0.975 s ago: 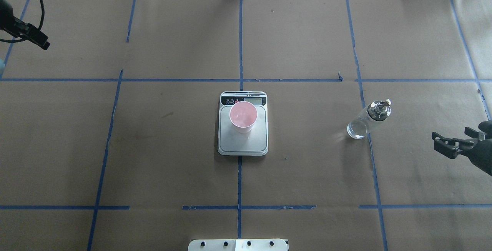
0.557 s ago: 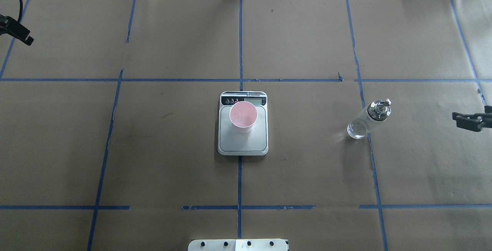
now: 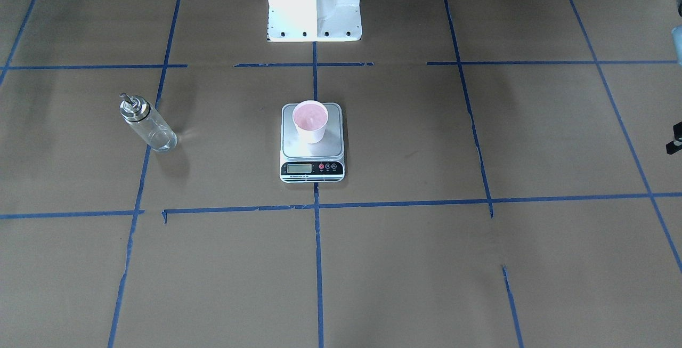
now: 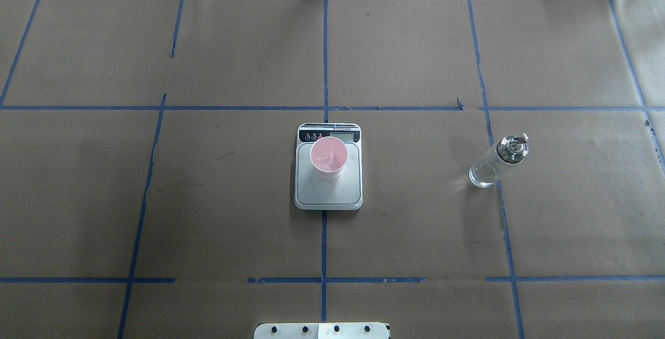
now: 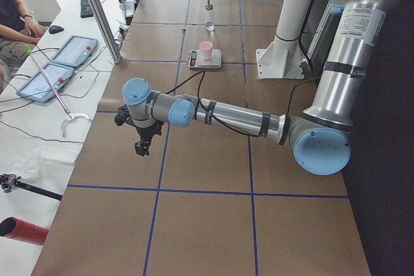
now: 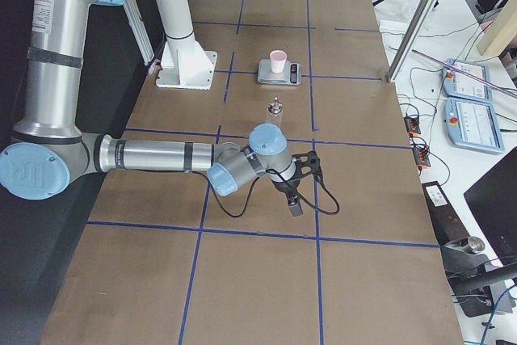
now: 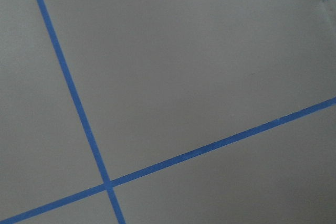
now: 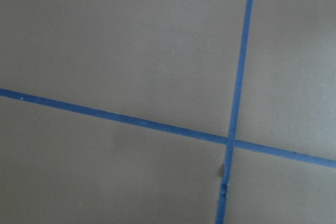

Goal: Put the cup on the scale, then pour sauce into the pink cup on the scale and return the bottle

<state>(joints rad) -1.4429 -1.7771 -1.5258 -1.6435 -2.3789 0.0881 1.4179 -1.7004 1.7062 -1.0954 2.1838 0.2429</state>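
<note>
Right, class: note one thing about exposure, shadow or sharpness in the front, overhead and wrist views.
Exterior front-facing: the white robot base is blown out; the bottle throws a soft shadow toward the camera. Overhead exterior: the strip beyond the table is overexposed. Both wrist views: soft and dim, only brown paper and blue tape.

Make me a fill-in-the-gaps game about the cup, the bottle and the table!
The cup standing on the scale is ____ inside.
The tape lines across the table are ____.
Count the glass bottles on the table: there is just ____.
Missing words: pink, blue, one.
</note>
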